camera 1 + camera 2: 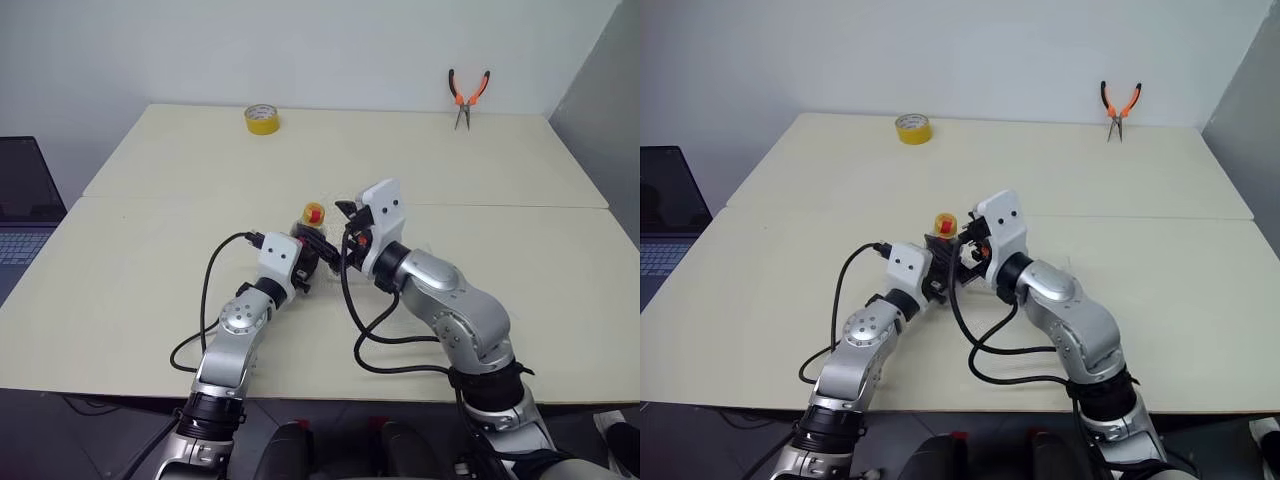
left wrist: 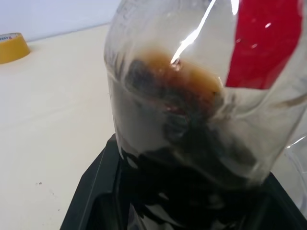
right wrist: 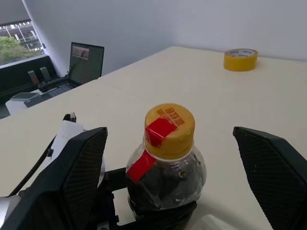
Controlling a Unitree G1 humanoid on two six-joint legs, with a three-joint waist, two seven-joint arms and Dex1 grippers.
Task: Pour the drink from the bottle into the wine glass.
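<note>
The bottle [image 3: 165,167] stands upright near the middle of the table [image 1: 150,280]. Its yellow-orange cap [image 1: 313,212] carries a red strip and is screwed on. My left gripper [image 1: 310,258] is shut on the bottle's round lower body. The dark drink [image 2: 182,148] fills the lower part of the bottle, with the red label [image 2: 264,43] above it. My right gripper [image 3: 170,139] is open, level with the cap, with one black finger [image 3: 79,167] on each side and clear of it. The wine glass is hidden behind my arms.
A yellow tape roll [image 1: 261,119] lies at the table's far edge, left of centre. Orange-handled pliers [image 1: 467,97] lie at the far right. An open laptop [image 1: 25,210] sits off the table's left side. Black cables [image 1: 205,300] loop beside my arms.
</note>
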